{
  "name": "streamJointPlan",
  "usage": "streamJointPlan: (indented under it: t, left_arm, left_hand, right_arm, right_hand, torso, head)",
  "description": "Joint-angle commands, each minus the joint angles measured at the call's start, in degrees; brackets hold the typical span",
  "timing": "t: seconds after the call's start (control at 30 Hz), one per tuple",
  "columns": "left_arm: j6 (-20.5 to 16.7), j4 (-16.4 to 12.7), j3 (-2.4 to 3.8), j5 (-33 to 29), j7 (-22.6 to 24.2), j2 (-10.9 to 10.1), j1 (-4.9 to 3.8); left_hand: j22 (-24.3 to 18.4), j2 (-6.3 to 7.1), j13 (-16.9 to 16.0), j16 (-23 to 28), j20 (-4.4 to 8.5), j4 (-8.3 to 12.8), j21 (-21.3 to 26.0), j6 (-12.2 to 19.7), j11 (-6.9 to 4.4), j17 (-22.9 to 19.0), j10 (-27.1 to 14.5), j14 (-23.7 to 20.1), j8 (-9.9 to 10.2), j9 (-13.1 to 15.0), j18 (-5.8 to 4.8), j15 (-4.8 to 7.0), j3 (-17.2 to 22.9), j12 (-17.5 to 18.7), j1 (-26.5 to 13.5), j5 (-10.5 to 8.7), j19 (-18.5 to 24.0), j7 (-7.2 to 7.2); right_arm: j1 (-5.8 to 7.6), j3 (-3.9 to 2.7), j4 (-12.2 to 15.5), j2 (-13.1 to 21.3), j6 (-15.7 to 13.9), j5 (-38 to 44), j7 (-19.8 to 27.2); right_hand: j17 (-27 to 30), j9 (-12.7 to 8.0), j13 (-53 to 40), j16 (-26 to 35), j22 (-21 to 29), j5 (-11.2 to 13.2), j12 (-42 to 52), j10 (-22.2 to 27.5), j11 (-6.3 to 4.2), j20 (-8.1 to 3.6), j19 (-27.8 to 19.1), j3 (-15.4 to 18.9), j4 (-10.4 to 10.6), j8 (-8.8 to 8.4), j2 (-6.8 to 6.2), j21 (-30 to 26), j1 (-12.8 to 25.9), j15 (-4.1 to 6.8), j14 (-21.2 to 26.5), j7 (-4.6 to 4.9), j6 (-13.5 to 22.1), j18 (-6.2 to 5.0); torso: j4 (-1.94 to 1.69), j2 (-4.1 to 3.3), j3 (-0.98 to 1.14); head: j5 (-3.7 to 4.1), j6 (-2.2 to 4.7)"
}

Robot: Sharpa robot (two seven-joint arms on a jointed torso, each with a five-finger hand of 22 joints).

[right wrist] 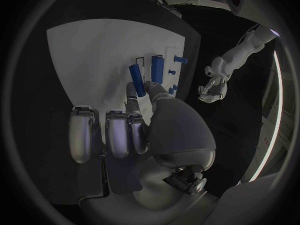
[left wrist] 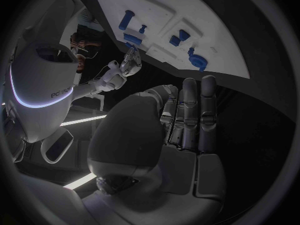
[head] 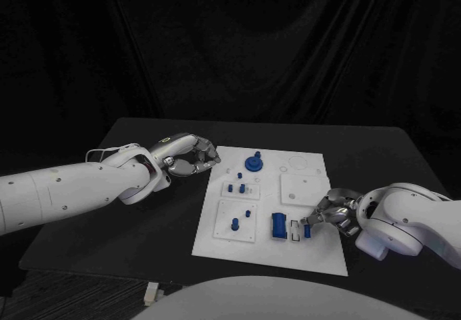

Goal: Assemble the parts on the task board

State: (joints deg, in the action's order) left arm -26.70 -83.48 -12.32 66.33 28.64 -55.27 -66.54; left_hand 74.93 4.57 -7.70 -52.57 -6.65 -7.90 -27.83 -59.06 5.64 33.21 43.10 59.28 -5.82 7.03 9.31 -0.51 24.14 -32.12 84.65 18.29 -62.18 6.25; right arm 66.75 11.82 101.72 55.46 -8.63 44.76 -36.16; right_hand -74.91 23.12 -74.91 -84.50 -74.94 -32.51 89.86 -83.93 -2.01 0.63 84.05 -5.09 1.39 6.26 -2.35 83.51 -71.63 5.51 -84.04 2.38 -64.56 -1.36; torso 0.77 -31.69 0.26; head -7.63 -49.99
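The white task board [head: 317, 250] lies in the middle of the table. On it are a round blue part [head: 254, 162] at the far end, small blue pegs [head: 248, 214] on its raised plates, a blue block [head: 278, 227] and one thin blue bar near the right edge. My right hand [head: 332, 213] is low over that edge. Its thumb and a finger pinch the end of the blue bar [right wrist: 137, 80] beside the empty black-outlined slot. My left hand [head: 187, 155] hovers by the board's far left corner with fingers curled and nothing in them.
The black table [head: 144, 227] stretches bare to the left of the board and behind it. The board [left wrist: 212, 15] and my right hand [left wrist: 128, 65] appear in the left wrist view. My left hand [right wrist: 212, 87] appears in the right wrist view.
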Motion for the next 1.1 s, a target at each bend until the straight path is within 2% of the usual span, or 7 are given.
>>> streamJointPlan:
  t: [0.03, 0.57, 0.83, 1.1]
  left_arm:
    - [0.26, -0.16, 0.05, -0.22, 0.59, 0.07, 0.07]
    - [0.42, -0.04, 0.05, -0.22, 0.60, 0.20, 0.07]
    - [0.49, 0.00, 0.05, -0.22, 0.59, 0.31, 0.08]
    - [0.52, -0.01, 0.05, -0.22, 0.57, 0.30, 0.08]
  left_hand:
    - [2.01, -0.62, 0.05, 0.15, -0.13, -0.06, -0.01, 0.04, 0.11, -0.07, 0.34, 0.02, -0.32, 0.06, 0.50, -0.39, 0.28, 0.04, -0.03, 0.35, 0.47, 0.21]
    - [2.01, -0.62, 0.05, 0.15, -0.13, -0.06, -0.01, 0.04, 0.11, -0.07, 0.34, 0.02, -0.32, 0.06, 0.50, -0.39, 0.28, 0.04, -0.03, 0.35, 0.47, 0.21]
    - [2.01, -0.62, 0.05, 0.15, -0.13, -0.06, -0.01, 0.04, 0.11, -0.07, 0.34, 0.02, -0.32, 0.06, 0.50, -0.39, 0.28, 0.04, -0.03, 0.35, 0.47, 0.21]
    - [2.01, -0.62, 0.05, 0.15, -0.13, -0.06, -0.01, 0.04, 0.11, -0.07, 0.34, 0.02, -0.32, 0.06, 0.50, -0.39, 0.28, 0.04, -0.03, 0.35, 0.47, 0.21]
  right_arm:
    - [0.11, 0.00, -0.53, -0.53, -0.47, -1.51, -0.38]
    - [-0.74, 0.01, -1.60, -2.22, -0.67, -2.01, -0.58]
    - [-0.86, 0.01, -1.65, -2.45, -0.42, -2.04, -0.62]
    - [-1.16, 0.01, -1.61, -2.65, 0.12, -2.10, -0.69]
  right_hand:
    - [-2.03, 0.05, -15.09, -0.06, -12.91, -0.19, 0.14, -6.07, 0.00, 0.18, 2.94, -1.48, -1.07, 0.40, 0.71, -0.07, 0.01, 0.09, -3.71, -0.05, -0.31, -0.25]
    - [-1.80, 0.07, -15.09, 0.01, -12.82, 1.20, 0.14, -6.07, 0.09, 0.28, 2.82, -1.77, -1.01, 0.37, 0.95, -0.38, 1.00, 0.00, -3.67, -0.01, -0.26, -0.32]
    - [-1.86, 0.09, -15.09, -0.02, -12.74, 1.39, 0.14, -6.07, 0.10, 0.30, 2.72, -1.81, -0.92, 0.41, 1.04, -0.60, 1.29, -0.01, -3.68, -0.01, -0.31, -0.37]
    - [-1.88, 0.11, -15.09, -0.03, -12.74, 1.65, 0.14, -6.07, 0.09, 0.32, 2.71, -1.87, -0.81, 0.43, 1.17, -0.63, 1.68, -0.01, -3.68, -0.03, -0.33, -0.38]
  torso:
    - [-0.03, 0.01, 0.01]
    - [-0.07, -0.02, 0.00]
    - [0.09, -0.01, 0.00]
    - [-0.02, 0.00, 0.01]
  head:
    - [-0.06, -0.01]
    - [0.27, -0.01]
    - [0.06, -0.01]
    - [0.11, -0.01]
